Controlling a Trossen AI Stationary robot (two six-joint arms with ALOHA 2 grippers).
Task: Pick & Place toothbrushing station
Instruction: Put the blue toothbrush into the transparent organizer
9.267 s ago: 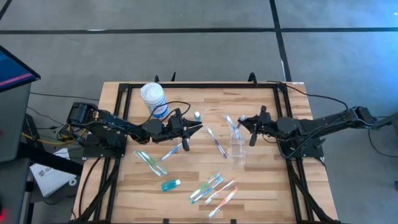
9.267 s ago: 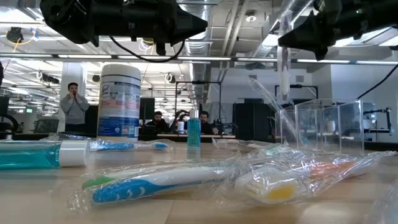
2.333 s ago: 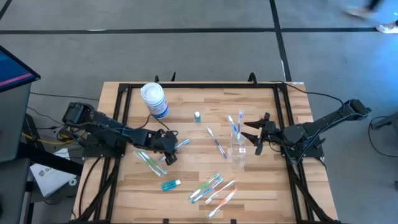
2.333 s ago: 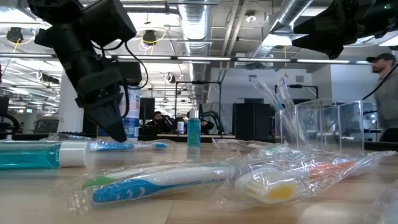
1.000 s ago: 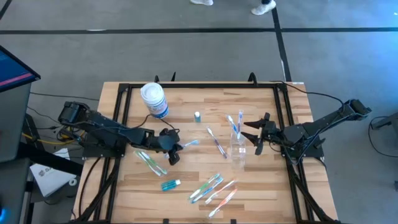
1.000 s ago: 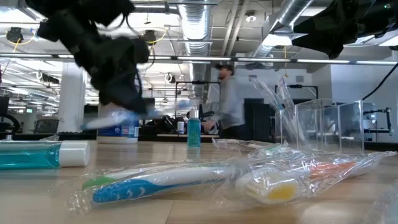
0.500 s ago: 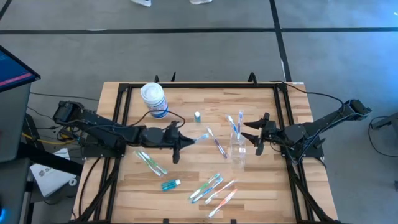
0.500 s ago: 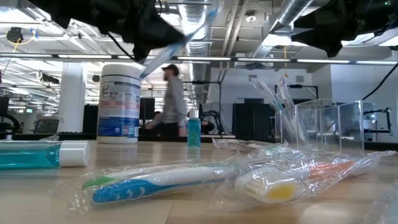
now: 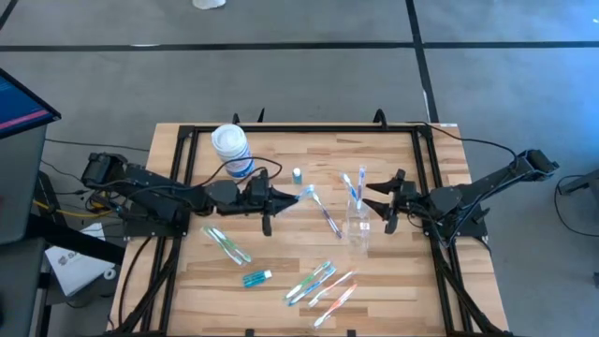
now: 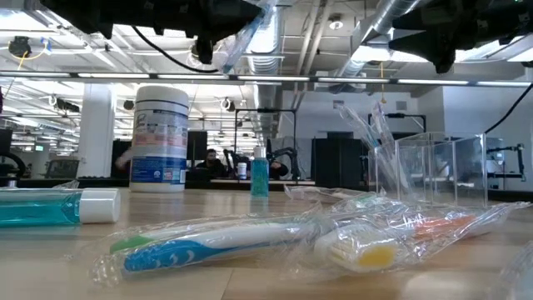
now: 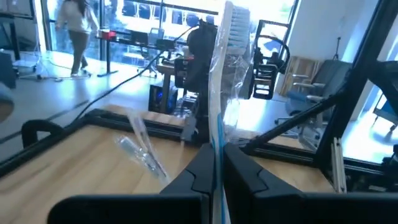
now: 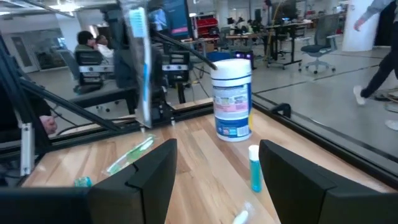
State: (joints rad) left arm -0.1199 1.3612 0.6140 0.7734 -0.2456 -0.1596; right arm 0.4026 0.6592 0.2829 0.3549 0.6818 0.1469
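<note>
One wrapped toothbrush [image 9: 306,194] now rides off the table, pinched in your left gripper [image 9: 285,199], heading right toward the clear cup [image 9: 357,221]; in the wrist views your right gripper [image 12: 213,171] waits spread beside it.

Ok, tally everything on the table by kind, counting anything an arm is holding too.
Toothbrushes: 10 (1 in the left gripper, 2 standing in the cup, 7 lying on the table)
Teal tubes: 2
Clear cup: 1
White canister: 1
Total: 14
</note>
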